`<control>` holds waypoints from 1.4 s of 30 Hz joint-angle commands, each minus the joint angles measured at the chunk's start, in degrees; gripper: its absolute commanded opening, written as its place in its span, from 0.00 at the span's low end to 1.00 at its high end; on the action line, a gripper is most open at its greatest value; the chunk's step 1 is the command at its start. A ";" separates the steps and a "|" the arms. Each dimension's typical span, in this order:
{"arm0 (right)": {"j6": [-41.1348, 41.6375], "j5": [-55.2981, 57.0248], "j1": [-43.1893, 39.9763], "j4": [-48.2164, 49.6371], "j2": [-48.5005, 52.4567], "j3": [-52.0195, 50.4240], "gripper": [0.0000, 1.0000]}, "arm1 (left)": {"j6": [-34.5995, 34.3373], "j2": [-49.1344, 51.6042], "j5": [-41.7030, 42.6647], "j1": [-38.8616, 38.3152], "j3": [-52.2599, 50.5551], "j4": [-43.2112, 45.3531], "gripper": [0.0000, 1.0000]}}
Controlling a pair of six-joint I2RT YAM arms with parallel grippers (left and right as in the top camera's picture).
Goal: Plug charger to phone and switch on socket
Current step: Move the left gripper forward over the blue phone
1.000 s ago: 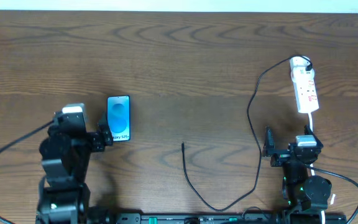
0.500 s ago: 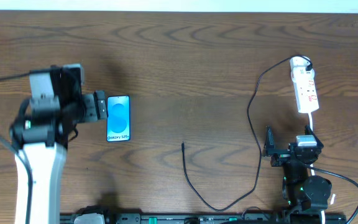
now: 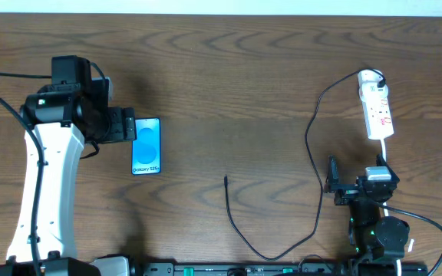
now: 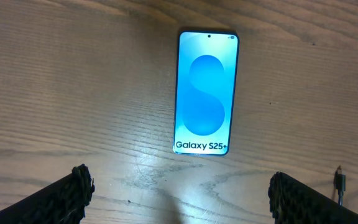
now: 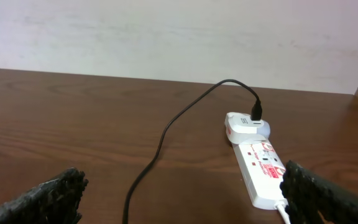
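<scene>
Phone (image 4: pixel 205 93) lies flat on the surface (image 3: pixel 244 69), left side, screen up and lit. Left jaws wide, empty, just beside it. Charger (image 3: pixel 311 146) runs from the socket (image 3: pixel 376 107) at right; its connector tip (image 3: pixel 226 181) lies loose mid-surface. Right jaws wide, empty, near the socket.

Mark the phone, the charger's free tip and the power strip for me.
phone (image 4: pixel 206 93): left wrist view, middle of the blue screen.
charger tip (image 3: pixel 226 181): overhead view, the small connector at the cable's free end.
power strip (image 5: pixel 263 169): right wrist view, its white face with red markings.
</scene>
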 commanded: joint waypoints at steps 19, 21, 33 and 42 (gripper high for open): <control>0.74 0.20 0.20 -0.24 -0.33 -0.09 0.99 | -0.09 -0.09 3.54 -0.17 1.53 0.26 0.99; 0.74 0.20 0.20 -0.24 -0.33 -0.09 0.99 | 0.17 0.20 5.42 -0.44 1.53 0.04 0.99; 0.74 0.20 0.20 -0.24 -0.33 -0.09 0.99 | -3.15 9.42 -1.92 -5.81 1.55 0.24 0.99; 0.74 0.20 0.20 -0.24 -0.33 -0.09 0.99 | -5.09 12.94 -1.62 -5.81 1.42 5.07 0.99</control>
